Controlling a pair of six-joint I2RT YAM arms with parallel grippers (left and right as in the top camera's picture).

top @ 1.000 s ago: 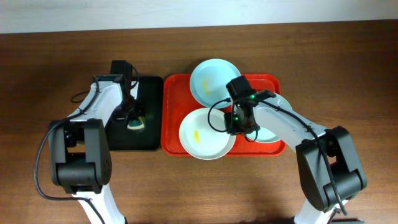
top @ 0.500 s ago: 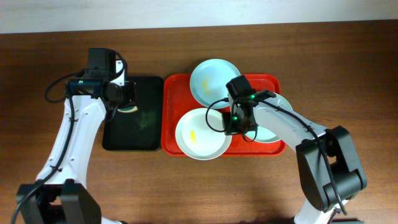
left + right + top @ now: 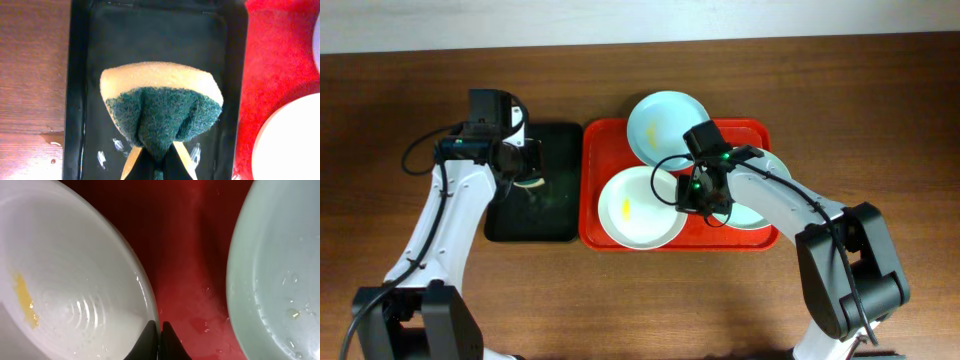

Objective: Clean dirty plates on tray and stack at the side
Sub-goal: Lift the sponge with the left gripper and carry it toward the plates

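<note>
The left arm (image 3: 445,205) and right arm (image 3: 775,195) have white links, black joints and looping black cables.

The red tray (image 3: 598,150) is crowded. The white plate (image 3: 635,210), pale blue plate (image 3: 665,125) and pale green plate (image 3: 752,217) leave only its left edge, its corners and gaps between the plates. The right arm (image 3: 780,195) crosses the green plate. A sponge (image 3: 527,183) hangs over the far half of the black tray (image 3: 545,225). Open wood lies right of the red tray and along the near edge.
</note>
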